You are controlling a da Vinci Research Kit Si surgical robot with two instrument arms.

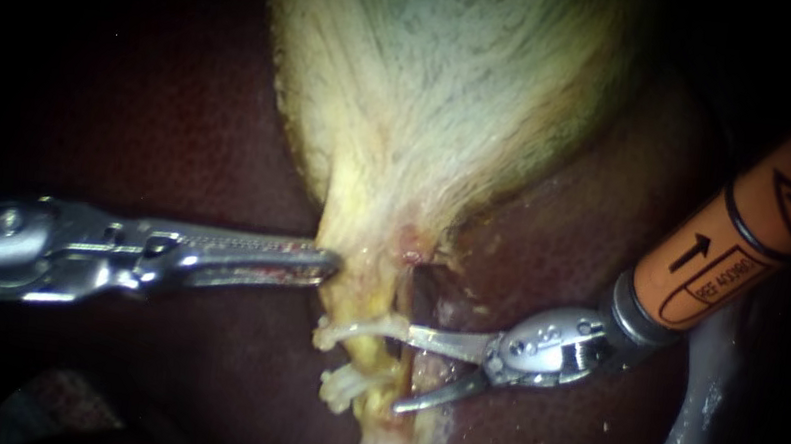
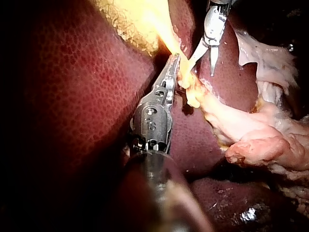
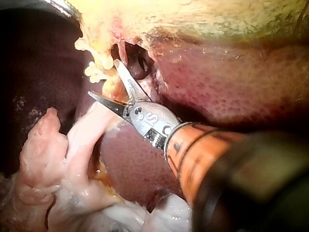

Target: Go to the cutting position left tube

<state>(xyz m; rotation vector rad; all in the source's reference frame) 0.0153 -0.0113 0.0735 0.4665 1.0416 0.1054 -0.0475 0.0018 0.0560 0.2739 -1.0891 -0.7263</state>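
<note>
Far left of the frame, the slim silver left instrument point(image 1: 330, 264) comes in flat over the dark maroon liver point(image 1: 176, 125). Its jaws are pressed together, pinching the edge of the yellow gallbladder neck point(image 1: 366, 259), right under where the pale, fibrous yellow-white gallbladder point(image 1: 432, 86) tapers down at top centre.

Below that pinch, centre frame, the left tube point(image 1: 368, 360) runs down as a yellowish stalk. It carries what look like two pale knobbly clips, an upper clip point(image 1: 352, 331) and a lower clip point(image 1: 343, 387).

Just right of the stalk is the right instrument point(image 1: 401, 369), curved silver blades on an orange-sleeved shaft from the upper right. The blades are apart, gripping nothing, with the tips at the tube's right edge. The top blade is level with the upper clip and the bottom one is a bit below the lower clip.

So it's at the tube, but I'd say not lined up yet. Pushing in like this could land a blade on a clip and knock it loose, or cut outside the clipped stretch. A tip going deep into the dark gap point(image 1: 422, 296) behind the tube could nick the liver. And that edge-only pinch might slip, letting the tube go slack and drift.
</note>
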